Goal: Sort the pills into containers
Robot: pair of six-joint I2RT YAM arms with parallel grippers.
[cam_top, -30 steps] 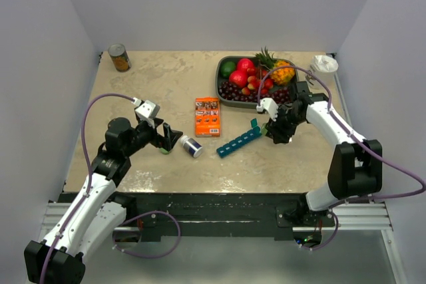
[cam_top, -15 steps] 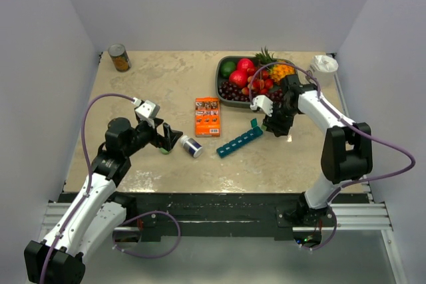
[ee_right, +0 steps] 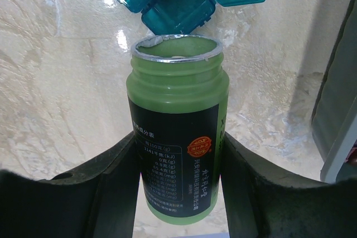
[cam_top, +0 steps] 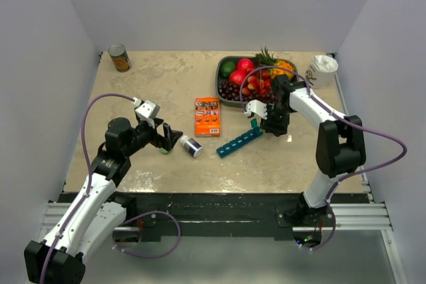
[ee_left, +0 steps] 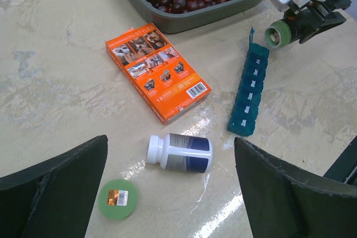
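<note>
The teal pill organizer (cam_top: 238, 142) lies slanted on the table, its far end compartment open with the lid standing up (cam_top: 253, 124). My right gripper (cam_top: 265, 119) is shut on an uncapped green bottle (ee_right: 177, 87), tipped with its mouth just short of the open compartment (ee_right: 179, 10). No loose pills show. The organizer also shows in the left wrist view (ee_left: 249, 96). My left gripper (cam_top: 170, 136) is open and empty. It hovers over a white pill bottle (ee_left: 181, 153) lying on its side and a green cap (ee_left: 117, 198).
An orange box (cam_top: 208, 116) lies left of the organizer. A grey fruit tray (cam_top: 223, 91) stands behind the right gripper. A tin can (cam_top: 120, 58) is at the back left and a white cup (cam_top: 323, 70) at the back right.
My right gripper has moved left and slightly back with the green bottle, closer to the organizer's open end. The left arm has not moved.
</note>
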